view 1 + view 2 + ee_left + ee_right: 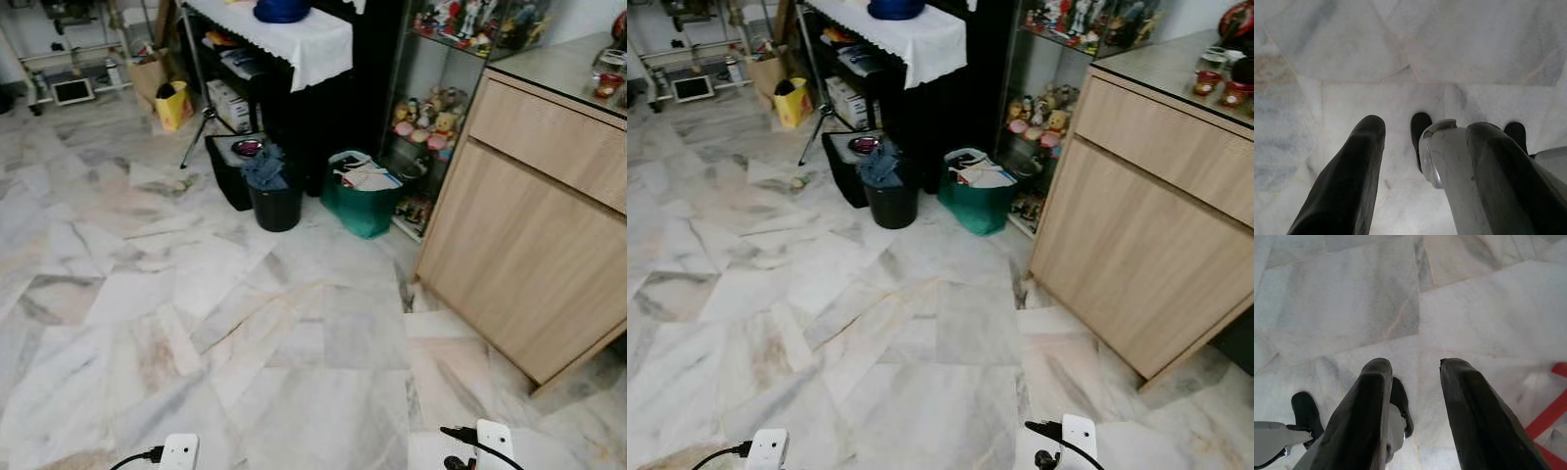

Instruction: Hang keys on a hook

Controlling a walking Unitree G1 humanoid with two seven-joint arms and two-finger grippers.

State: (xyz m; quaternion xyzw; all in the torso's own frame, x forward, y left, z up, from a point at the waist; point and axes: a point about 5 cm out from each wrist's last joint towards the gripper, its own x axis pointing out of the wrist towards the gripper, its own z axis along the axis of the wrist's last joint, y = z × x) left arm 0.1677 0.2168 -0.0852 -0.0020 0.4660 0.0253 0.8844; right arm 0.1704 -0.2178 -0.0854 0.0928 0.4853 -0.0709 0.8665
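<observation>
Both arms hang at my sides over a marble floor (pixel 294 323); their white wrist ends (pixel 179 452) (pixel 493 441) poke in at the bottom of the eye views. In the left wrist view, my left gripper (pixel 1427 125) points down at the floor, open, with nothing held between its black fingers (pixel 1352 181). My own silver leg and black foot lie beyond it. My right gripper (pixel 1416 364) also points at the floor, open and holding nothing.
A light wooden cabinet (pixel 539 225) stands at the right, with cups on its dark top (pixel 1225 83). Beyond it is a glass showcase of toys (pixel 431 117). A green bag (pixel 362 196), a black bin (pixel 274 196) and a black piano with a white cloth (pixel 313 44) line the back.
</observation>
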